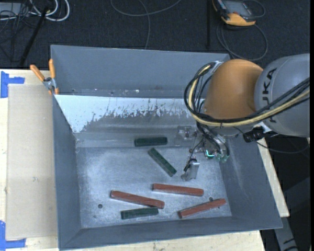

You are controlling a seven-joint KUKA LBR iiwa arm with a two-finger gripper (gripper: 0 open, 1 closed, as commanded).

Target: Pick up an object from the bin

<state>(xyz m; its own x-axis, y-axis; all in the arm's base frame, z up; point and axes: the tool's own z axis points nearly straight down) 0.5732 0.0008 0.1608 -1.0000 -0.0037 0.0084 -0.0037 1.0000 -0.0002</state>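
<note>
The hand (190,170) hangs low in the right part of the bin (94,166); if it is wide or narrow I cannot tell. A slanted green bar (163,161) lies just left of it. A red bar (178,190) lies crosswise just below.

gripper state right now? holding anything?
Gripper: cannot be told open or closed. It hangs low in the grey metal bin, right of the slanted dark green flat bar, by the reddish-brown flat bar; nothing visibly held.
</note>
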